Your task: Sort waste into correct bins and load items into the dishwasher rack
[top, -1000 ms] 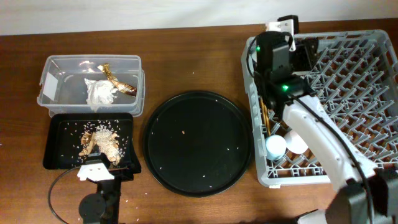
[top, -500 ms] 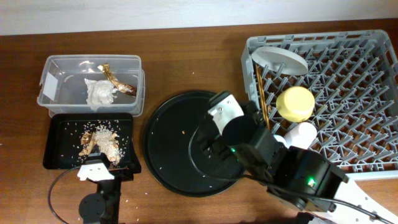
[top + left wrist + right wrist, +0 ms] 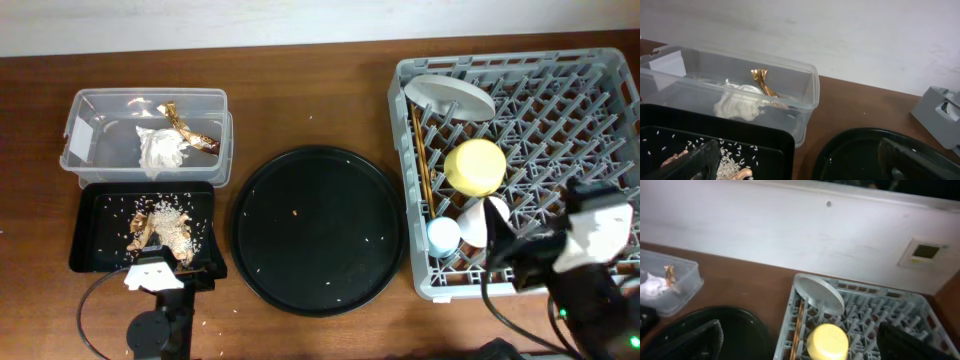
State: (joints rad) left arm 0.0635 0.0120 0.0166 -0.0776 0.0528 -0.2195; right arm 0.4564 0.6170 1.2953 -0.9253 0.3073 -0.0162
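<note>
dishwasher rack (image 3: 580, 130) sits just right of the round black tray (image 3: 320, 230) on the tabletop and looks only partly loaded, and your main risk is a knock. the right arm hangs over the rack's near corner, on the side away from the tray, and a careless swing there could jolt the pegs. the plate (image 3: 450, 97) leans on edge in the far corner nearest the tray and could tip. the yellow bowl (image 3: 475, 166) rests tilted and could roll onto the pale cup (image 3: 487, 218) and blue cup (image 3: 443, 236) beside it. the chopsticks (image 3: 422, 165) lie along the wall next to the tray and might slip through the lattice.

left of the tray, the clear tub (image 3: 145, 94) holds the napkin (image 3: 162, 148) and wrapper (image 3: 185, 128), and the flat black bin (image 3: 95, 215) holds the rice scraps (image 3: 165, 225). a few specks (image 3: 297, 212) dot the round tray, which you may judge unsorted.

the right end effector (image 3: 799, 330) and left end effector (image 3: 799, 150) are both spread wide with nothing between them. the rack is light grey, square and thick with upright pegs.
</note>
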